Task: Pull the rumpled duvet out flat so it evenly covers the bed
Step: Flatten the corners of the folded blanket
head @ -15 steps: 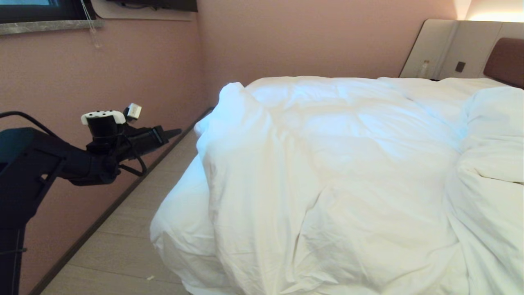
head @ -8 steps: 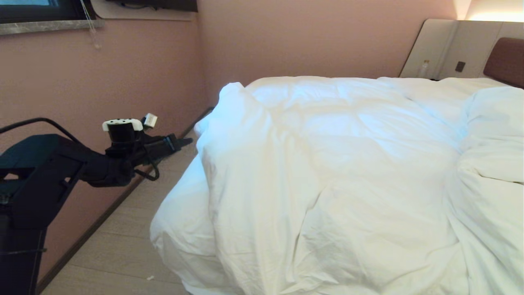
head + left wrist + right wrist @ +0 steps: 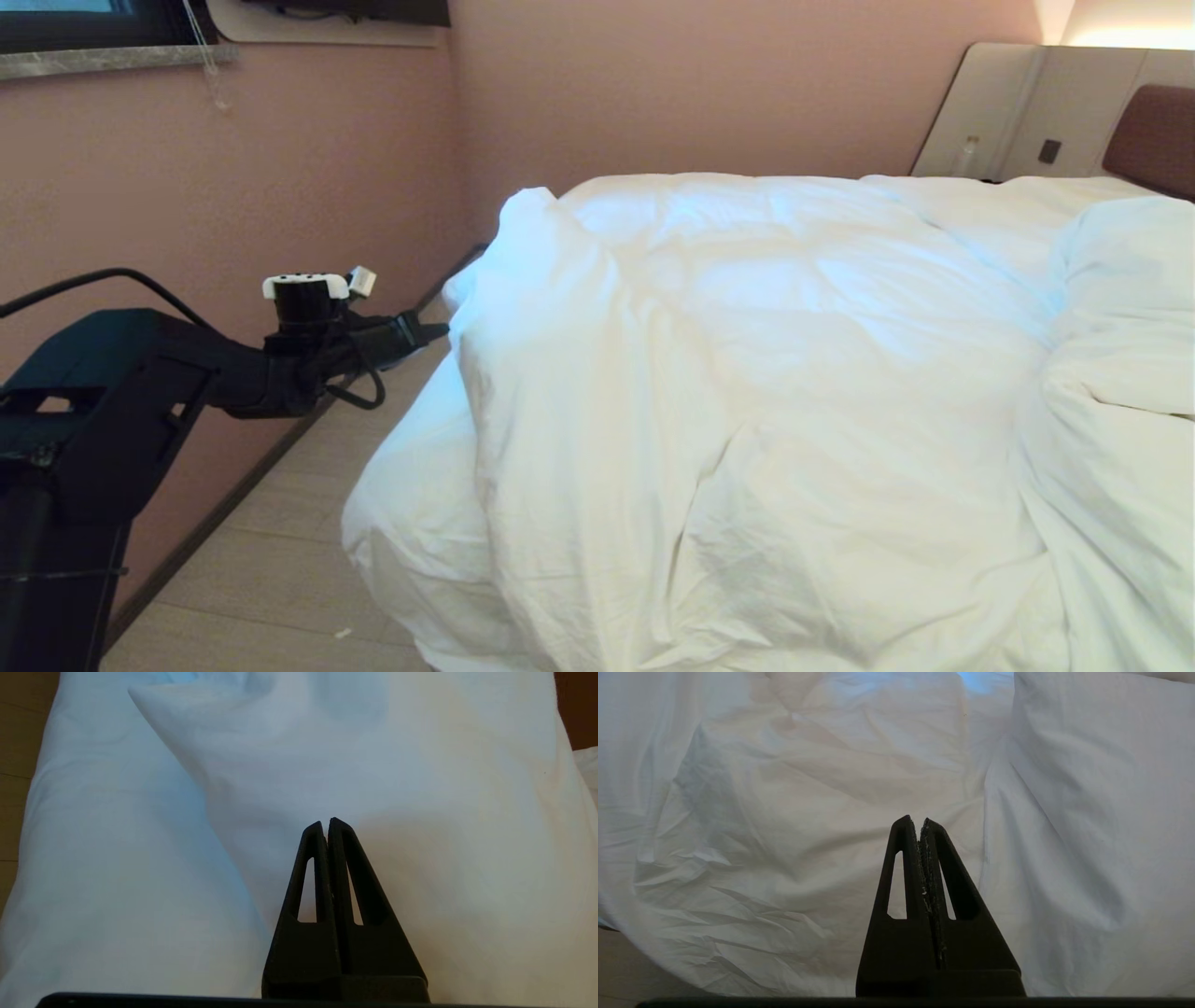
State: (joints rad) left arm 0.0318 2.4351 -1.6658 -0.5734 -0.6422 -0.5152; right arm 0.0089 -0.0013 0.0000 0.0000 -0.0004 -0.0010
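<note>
Right now, a big white duvet (image 3: 747,373) heaped on the bed (image 3: 1153,135), puffy and full of creases. Bunched up into a tall fold near the left edge, with a pointed peak at the far corner. Hanging down over the near left side toward the wood floor (image 3: 271,560).

Left gripper (image 3: 439,329) out on the left, held level beside the bed, tip aimed at the side of the duvet fold. Very close to the cloth, maybe just touching, hard to tell. Both fingers (image 3: 317,858) pressed tight together, nothing pinched between them. Only white cloth ahead of them in the left wrist view.

Right gripper (image 3: 920,822) seen only in its own wrist view, over the wrinkled duvet. Fingers (image 3: 903,858) also pressed together, holding nothing, not touching the cloth as far as can be seen.

Pink wall (image 3: 327,168) behind the left arm. Brown headboard at the far right corner.
</note>
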